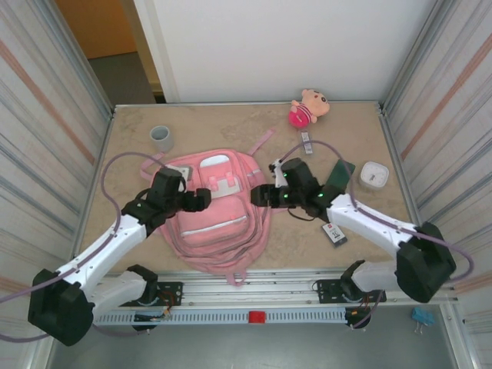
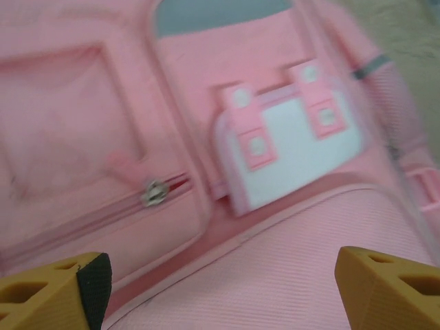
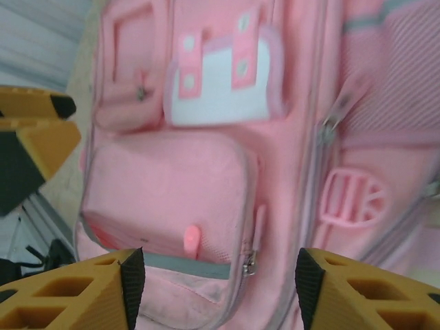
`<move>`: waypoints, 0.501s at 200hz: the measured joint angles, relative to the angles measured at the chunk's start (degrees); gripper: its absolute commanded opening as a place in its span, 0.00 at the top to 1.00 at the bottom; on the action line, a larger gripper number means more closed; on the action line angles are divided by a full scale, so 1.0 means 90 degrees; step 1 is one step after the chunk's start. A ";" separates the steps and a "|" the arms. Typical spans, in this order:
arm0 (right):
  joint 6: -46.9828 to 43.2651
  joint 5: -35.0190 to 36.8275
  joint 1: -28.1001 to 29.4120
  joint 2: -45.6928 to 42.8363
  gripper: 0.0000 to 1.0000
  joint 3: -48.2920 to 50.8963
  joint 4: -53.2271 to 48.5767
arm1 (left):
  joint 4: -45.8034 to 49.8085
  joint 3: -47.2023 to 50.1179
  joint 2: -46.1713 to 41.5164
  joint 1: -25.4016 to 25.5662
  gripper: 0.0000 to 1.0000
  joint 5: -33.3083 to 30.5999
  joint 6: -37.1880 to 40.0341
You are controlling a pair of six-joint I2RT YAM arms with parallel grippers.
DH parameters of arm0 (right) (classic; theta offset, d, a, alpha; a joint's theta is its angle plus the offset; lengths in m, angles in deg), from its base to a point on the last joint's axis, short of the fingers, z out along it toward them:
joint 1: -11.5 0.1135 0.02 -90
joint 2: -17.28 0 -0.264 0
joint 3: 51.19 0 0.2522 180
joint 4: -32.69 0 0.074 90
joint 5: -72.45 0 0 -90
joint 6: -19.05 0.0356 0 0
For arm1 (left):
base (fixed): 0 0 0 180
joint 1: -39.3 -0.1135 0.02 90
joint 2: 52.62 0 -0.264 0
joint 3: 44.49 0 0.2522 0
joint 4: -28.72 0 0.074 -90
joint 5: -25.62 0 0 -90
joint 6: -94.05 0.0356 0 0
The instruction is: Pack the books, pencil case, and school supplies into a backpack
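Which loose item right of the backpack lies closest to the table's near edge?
The small white piece with dark markings; the book, white box and doll all lie farther back.

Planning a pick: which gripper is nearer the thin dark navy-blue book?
Right. The right gripper sits over the pink fabric backpack, at the edge nearest the book; the left gripper is over its far edge.

My two arms: white shells, black joints

My left arm and right arm are white tubular links joined by bulky black motor housings, with small green lights glowing on the right wrist. A pale lilac cable loops along each arm. My left claw and right claw are black-bodied, tipped with mustard-yellow, hollow-ribbed fingers faced with black pads.
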 measured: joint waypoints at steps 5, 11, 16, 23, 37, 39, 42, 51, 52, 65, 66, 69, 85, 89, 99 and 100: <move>0.0087 -0.0007 0.0049 0.0141 0.41 0.0056 0.0097 | -0.0032 0.0095 0.0063 -0.0058 0.15 0.0000 -0.0095; 0.0221 0.0015 0.0083 0.0355 0.41 0.0151 0.0245 | -0.0112 0.0236 0.0175 -0.0121 0.15 0.0000 -0.0226; 0.0318 0.0036 0.0087 0.0520 0.41 0.0214 0.0355 | -0.0177 0.0335 0.0274 -0.0143 0.15 -0.0005 -0.0306; 0.0440 0.0063 0.0087 0.0765 0.41 0.0296 0.0503 | -0.0294 0.0452 0.0449 -0.0158 0.15 -0.0005 -0.0391; 0.0670 0.0117 0.0090 0.1229 0.42 0.0401 0.0784 | -0.0602 0.0566 0.0792 -0.0160 0.15 -0.0019 -0.0493; 0.0697 0.0121 0.0092 0.1282 0.42 0.0408 0.0821 | -0.0648 0.0568 0.0831 -0.0165 0.15 -0.0027 -0.0498; 0.0729 0.0143 0.0095 0.1365 0.42 0.0418 0.0869 | -0.0712 0.0573 0.0896 -0.0172 0.15 -0.0036 -0.0515; 0.0852 0.0194 0.0134 0.1564 0.42 0.0423 0.1032 | -0.0884 0.0573 0.1098 -0.0199 0.15 -0.0083 -0.0529; 0.0857 0.0197 0.0136 0.1574 0.42 0.0423 0.1044 | -0.0896 0.0573 0.1110 -0.0202 0.15 -0.0085 -0.0529; 0.0998 0.0313 0.0197 0.1690 0.42 0.0423 0.1263 | -0.1246 0.0515 0.1423 -0.0270 0.15 -0.0206 -0.0505; 0.1005 0.0318 0.0202 0.1693 0.42 0.0423 0.1277 | -0.1263 0.0508 0.1443 -0.0272 0.15 -0.0214 -0.0505; 0.1027 0.0362 0.0221 0.1705 0.42 0.0423 0.1338 | -0.1341 0.0478 0.1506 -0.0291 0.16 -0.0233 -0.0503; 0.1151 0.0515 0.0284 0.1792 0.41 0.0423 0.1566 | -0.1729 0.0245 0.1974 -0.0396 0.15 -0.0347 -0.0423; 0.1188 0.0551 0.0294 0.1819 0.41 0.0423 0.1615 | -0.1829 0.0182 0.2089 -0.0413 0.15 -0.0367 -0.0393; 0.1214 0.0614 0.0296 0.1863 0.41 0.0423 0.1719 | -0.2033 0.0041 0.2341 -0.0444 0.16 -0.0413 -0.0318; 0.1214 0.0622 0.0294 0.1868 0.41 0.0423 0.1734 | -0.2047 0.0029 0.2356 -0.0447 0.16 -0.0413 -0.0316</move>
